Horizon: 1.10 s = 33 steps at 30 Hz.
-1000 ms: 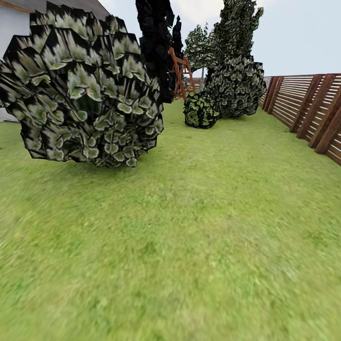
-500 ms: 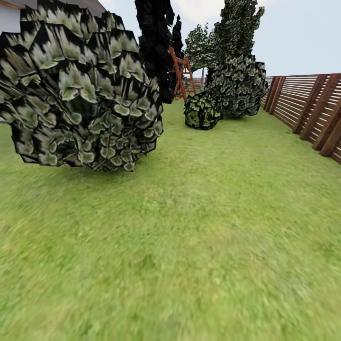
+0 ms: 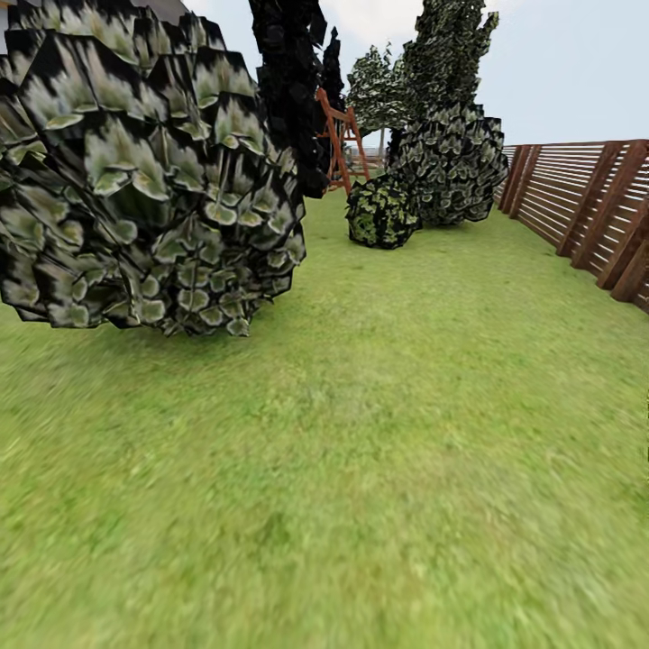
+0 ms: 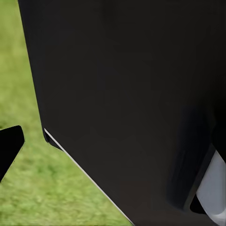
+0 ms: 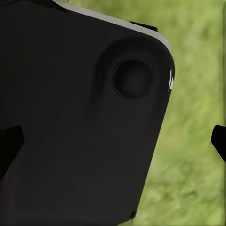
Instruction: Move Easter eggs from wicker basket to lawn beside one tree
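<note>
The lawn [image 3: 361, 433] spreads green and slightly blurred across the head view. The Easter eggs, the wicker basket and the pale leaning tree trunk are out of view. In the right wrist view my right gripper [image 5: 113, 141] is open, with dark fingertips [image 5: 9, 148] at both edges, nothing between them, and a black panel of my own body behind. In the left wrist view my left gripper [image 4: 113, 146] looks open; one dark fingertip [image 4: 9, 146] shows over grass and the other is lost against my black body panel.
A large variegated bush [image 3: 144, 171] looms at the left, close by. Behind it stands a black-leaved tree [image 3: 288, 81] and an orange wooden frame [image 3: 338, 135]. A small bush [image 3: 380, 212] and a tall leafy shrub [image 3: 451, 144] stand farther back. A slatted wooden fence [image 3: 586, 207] lines the right.
The whole head view has shifted: the camera has come closer to the large bush, which now looms bigger at the left. Nothing in the garden itself has moved.
</note>
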### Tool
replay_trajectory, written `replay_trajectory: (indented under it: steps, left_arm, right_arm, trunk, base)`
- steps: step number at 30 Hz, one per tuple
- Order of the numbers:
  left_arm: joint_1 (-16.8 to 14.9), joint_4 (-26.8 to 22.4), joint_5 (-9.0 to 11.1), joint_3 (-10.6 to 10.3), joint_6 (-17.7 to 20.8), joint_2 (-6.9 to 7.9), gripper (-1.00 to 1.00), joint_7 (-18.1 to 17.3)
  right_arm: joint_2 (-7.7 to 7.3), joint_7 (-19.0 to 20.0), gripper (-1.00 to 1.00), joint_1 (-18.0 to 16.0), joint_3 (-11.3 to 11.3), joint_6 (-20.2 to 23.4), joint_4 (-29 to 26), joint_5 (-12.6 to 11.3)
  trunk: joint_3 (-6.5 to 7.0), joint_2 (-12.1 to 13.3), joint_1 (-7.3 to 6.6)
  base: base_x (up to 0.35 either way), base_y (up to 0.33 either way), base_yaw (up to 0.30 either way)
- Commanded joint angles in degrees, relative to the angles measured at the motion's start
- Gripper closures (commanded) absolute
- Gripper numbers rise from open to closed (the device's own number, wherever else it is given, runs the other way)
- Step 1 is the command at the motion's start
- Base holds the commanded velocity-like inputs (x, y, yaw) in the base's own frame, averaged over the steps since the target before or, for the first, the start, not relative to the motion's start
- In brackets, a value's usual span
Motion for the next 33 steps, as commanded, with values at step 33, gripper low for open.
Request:
replay_trajectory:
  steps: [33]
  left_arm:
    - [0.0, 0.0, 0.2, 0.0, -0.2, -0.01, -1.00, 0.0]
  right_arm:
    - [0.22, 0.0, -1.00, 0.0, 0.3, -0.2, 0.0, 0.1]
  trunk:
    - [-0.04, 0.0, 0.03]
  base:
    - [0.339, 0.000, -0.127]
